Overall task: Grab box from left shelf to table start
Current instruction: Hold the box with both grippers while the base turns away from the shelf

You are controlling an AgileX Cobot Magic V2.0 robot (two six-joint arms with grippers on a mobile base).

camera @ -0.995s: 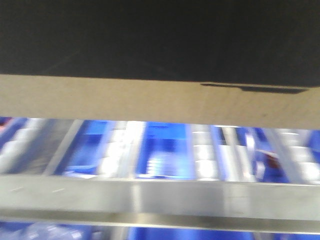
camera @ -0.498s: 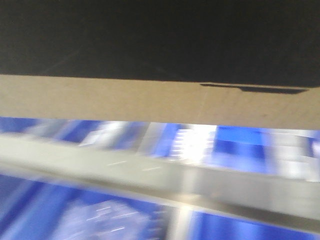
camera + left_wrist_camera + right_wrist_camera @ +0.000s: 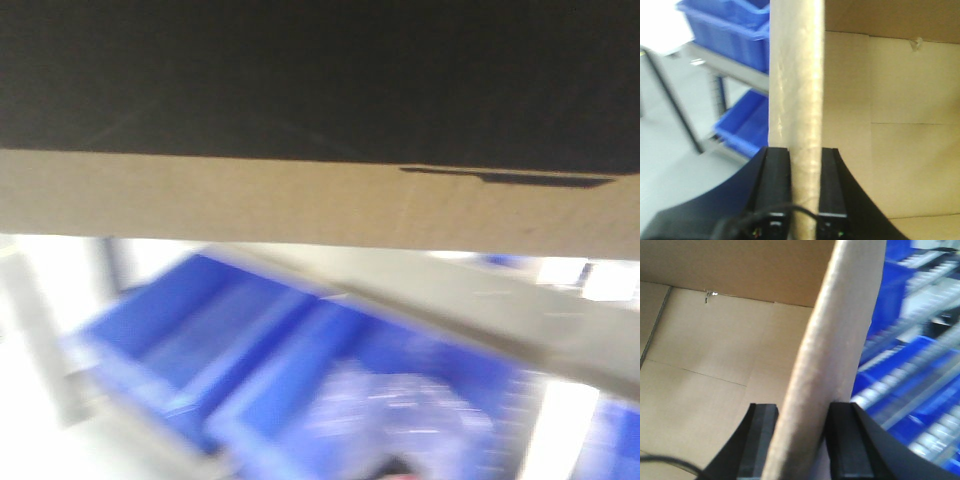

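Blurred blue bins (image 3: 250, 340) and a slanting grey shelf rail (image 3: 480, 310) fill the lower half of the front view, smeared by motion. Across the top hangs the box (image 3: 300, 200), its black printed panel above a brown cardboard band, so close to the camera that both ends are cut off.

Its long axis runs left to right, spanning the gap between the two arms. The left end effector (image 3: 804, 165) pinches the box's left side wall from above, one black finger outside and one inside. The open cardboard interior lies to its right. The right end effector (image 3: 800, 425) clamps the opposite wall the same way, with the interior to its left and the white rollers (image 3: 920, 390) of the shelf out beyond it. Neither arm is nearer, since each holds its own wall and the load hangs between them. The carry therefore appears to depend on both moving together.

No lettering can be read on the panel. The underside of the box is out of sight. No surface to set it on can be identified; the pale patch at the lower left of the front view is too blurred to name.
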